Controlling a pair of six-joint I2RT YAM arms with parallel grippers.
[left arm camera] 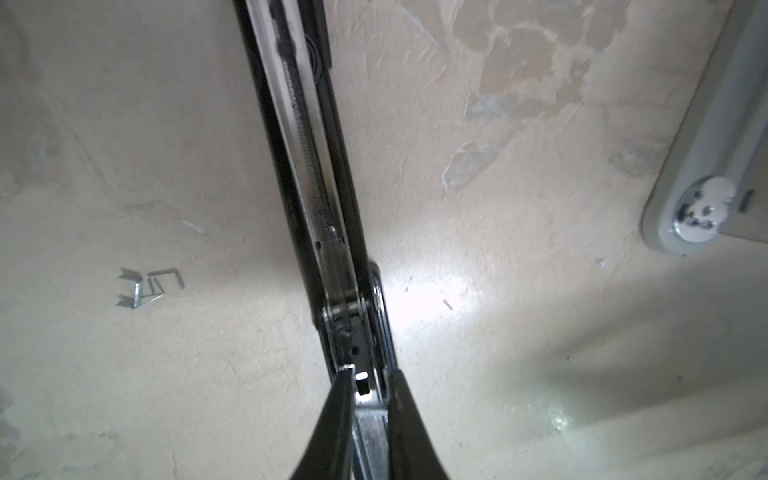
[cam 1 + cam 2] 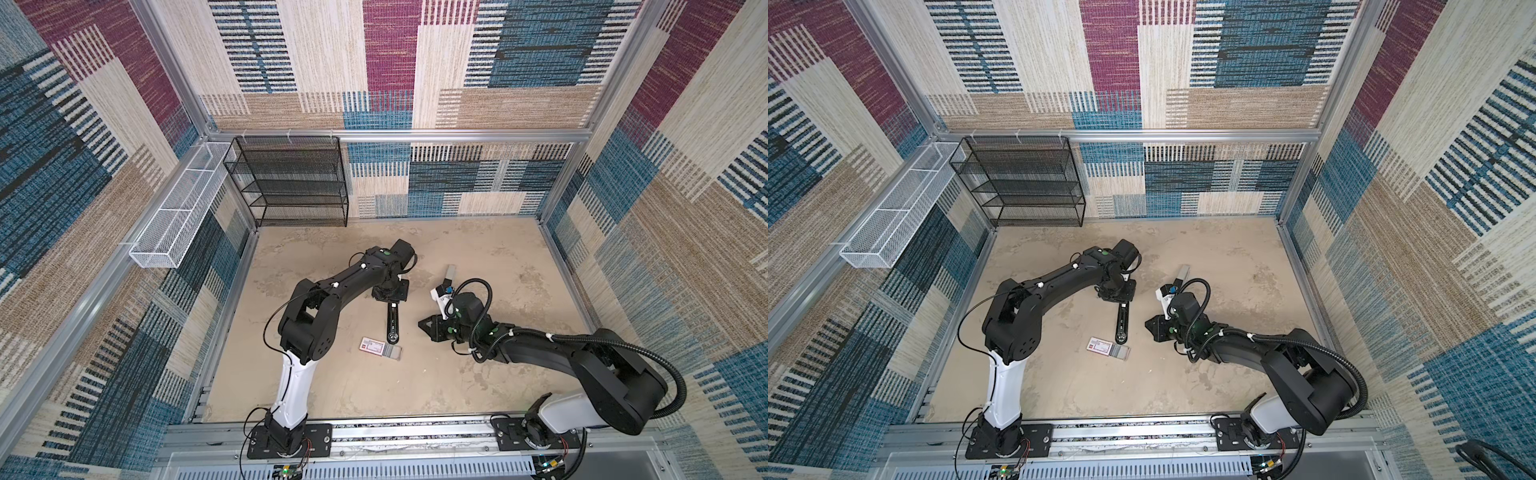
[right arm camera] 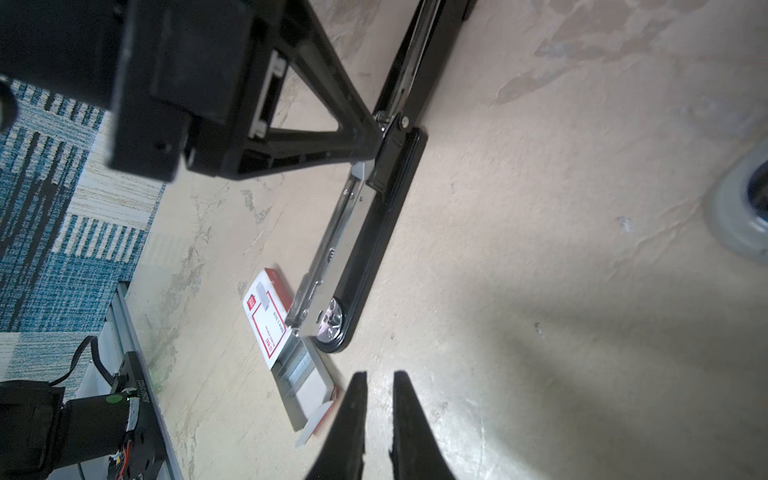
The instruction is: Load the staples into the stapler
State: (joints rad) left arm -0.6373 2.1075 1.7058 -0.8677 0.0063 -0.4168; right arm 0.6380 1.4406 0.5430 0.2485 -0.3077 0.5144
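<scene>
**Black stapler pinched open, staples boxed beside it**

Black and long, the desk stapler (image 2: 392,324) lies on the beige mottled tabletop (image 2: 478,374). Its lid (image 3: 444,54) is swung back past the hinge, so the chrome magazine channel (image 3: 345,249) is bare along the base. The left gripper (image 1: 370,384) is pinched on that channel close to the hinge, with a black finger (image 1: 332,424) pressed against each side of the metal. In the left wrist view the lid's long coiled spring (image 1: 297,124) runs away from the grip.

The staples (image 3: 296,360) are grey metallic strips in the slid-out tray of a small flat white cardboard box with red print (image 2: 372,344). The box lies flat on the tabletop just beside the stapler's front end.

The right gripper (image 3: 379,380) hangs near the open end of the box. Its jaws are parted by only a narrow slit, with nothing between them, and they touch neither box nor stapler.

A few loose bent staples (image 1: 145,286) lie on the tabletop, apart from the stapler. A grey flat object with a shiny round plate (image 1: 702,216) lies off to one side; I cannot tell what it is.
</scene>
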